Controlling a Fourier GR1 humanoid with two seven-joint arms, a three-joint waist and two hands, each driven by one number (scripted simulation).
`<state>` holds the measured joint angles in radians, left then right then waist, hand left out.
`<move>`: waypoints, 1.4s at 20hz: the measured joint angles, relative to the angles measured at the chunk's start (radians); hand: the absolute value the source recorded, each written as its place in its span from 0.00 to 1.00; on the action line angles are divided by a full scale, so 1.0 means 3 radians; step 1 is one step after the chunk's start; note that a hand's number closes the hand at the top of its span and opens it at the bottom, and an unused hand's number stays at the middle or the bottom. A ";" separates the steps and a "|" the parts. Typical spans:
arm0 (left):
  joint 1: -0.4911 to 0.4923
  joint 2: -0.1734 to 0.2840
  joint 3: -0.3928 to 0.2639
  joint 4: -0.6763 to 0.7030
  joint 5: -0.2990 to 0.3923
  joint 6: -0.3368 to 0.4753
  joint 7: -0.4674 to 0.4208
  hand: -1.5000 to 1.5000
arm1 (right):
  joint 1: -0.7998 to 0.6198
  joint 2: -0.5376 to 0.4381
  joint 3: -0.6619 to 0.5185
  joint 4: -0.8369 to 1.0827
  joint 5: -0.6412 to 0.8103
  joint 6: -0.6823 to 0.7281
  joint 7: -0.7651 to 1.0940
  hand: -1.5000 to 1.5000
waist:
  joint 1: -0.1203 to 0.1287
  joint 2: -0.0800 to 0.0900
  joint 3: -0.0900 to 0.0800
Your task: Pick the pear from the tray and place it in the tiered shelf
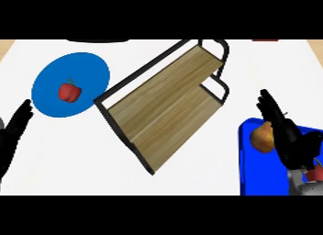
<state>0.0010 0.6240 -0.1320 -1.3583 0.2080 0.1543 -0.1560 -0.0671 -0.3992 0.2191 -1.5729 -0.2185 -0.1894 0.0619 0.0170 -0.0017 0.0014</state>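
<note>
Where it lies on the tray (249, 158), pear (262, 137) yellow-orange | right hand (286, 135) beside, fingers straight

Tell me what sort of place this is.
Probably a kitchen counter set for sorting food: a white worktop carries a red bell pepper on a round blue plate, a yellow-brown pear on a blue tray, and a black-framed wooden tiered shelf.

right hand (289, 137): fingers straight, over blue tray (249, 158). pear (262, 137) just left of it, tiered shelf (168, 108) further left.
</note>
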 measured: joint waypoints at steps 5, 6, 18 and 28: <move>0.0075 -0.0213 0.0053 0.0135 0.0236 0.0009 0.0274 0.50 | 0.0158 -0.0233 -0.0503 -0.0294 0.0249 -0.0579 0.0039 1.00 | -0.0211 -0.0031 -0.0014; 0.0116 -0.0272 0.0065 0.0168 0.0305 0.0018 0.0341 0.50 | 0.0177 -0.0312 -0.0672 -0.0330 0.0308 -0.0728 0.0044 1.00 | -0.0268 -0.0042 -0.0019; -0.0004 -0.0642 0.0055 0.0068 0.0609 0.0104 0.0890 0.50 | 0.1658 -0.0400 -0.1240 -0.1305 0.0610 -0.1496 0.0787 0.00 | -0.0260 -0.0040 0.0009; -0.0141 -0.0703 0.0006 0.0043 0.0559 0.0077 0.1115 0.50 | 0.2283 -0.0949 -0.1371 -0.2779 0.0603 -0.1049 0.2009 0.00 | -0.0112 -0.0010 0.0003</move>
<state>-0.0413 0.4132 -0.1300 -1.3453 0.3756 0.1774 0.1785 0.6179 -0.6841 -0.1923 -2.4067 -0.0377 -0.5041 0.6647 -0.0166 -0.0047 0.0025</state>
